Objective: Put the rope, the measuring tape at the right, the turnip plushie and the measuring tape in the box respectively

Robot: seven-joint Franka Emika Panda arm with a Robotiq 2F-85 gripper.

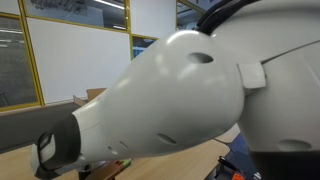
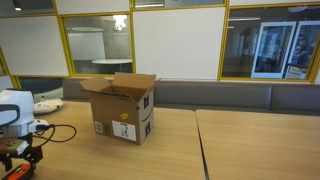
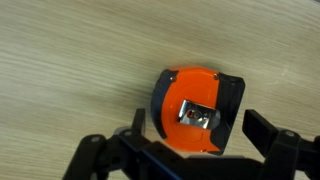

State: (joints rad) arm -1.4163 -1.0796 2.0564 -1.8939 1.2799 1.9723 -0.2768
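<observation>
- The wooden bench (image 2: 240, 145) fills the lower part of my exterior view, with a seam running down it to the right of the box.
- The arm's white housing (image 1: 170, 95) blocks about half of an exterior view. In the wider view the arm stands at the far left edge, bent down over the bench.
- The box (image 2: 122, 110) sits upright on the bench, well apart from the arm. Its top flaps are open, and white labels and a black mark show on its side. In the blocked view I see only a bit of one flap (image 1: 92, 95) behind the arm.
- A pale rounded lump (image 2: 45, 105) lies on the bench between arm and box, too small for me to name.
- The gripper (image 3: 190, 140) is wide open and holds nothing. Its dark fingers (image 3: 270, 135) come in from the bottom of the wrist view, one on each side.
- The measuring tape (image 3: 197, 110), orange with black edges and a metal clip on top, lies flat on the bench directly under the gripper, between the spread fingers. I cannot tell whether they touch it.
- The thin line curving loosely between arm and box is the arm's own cable.
</observation>
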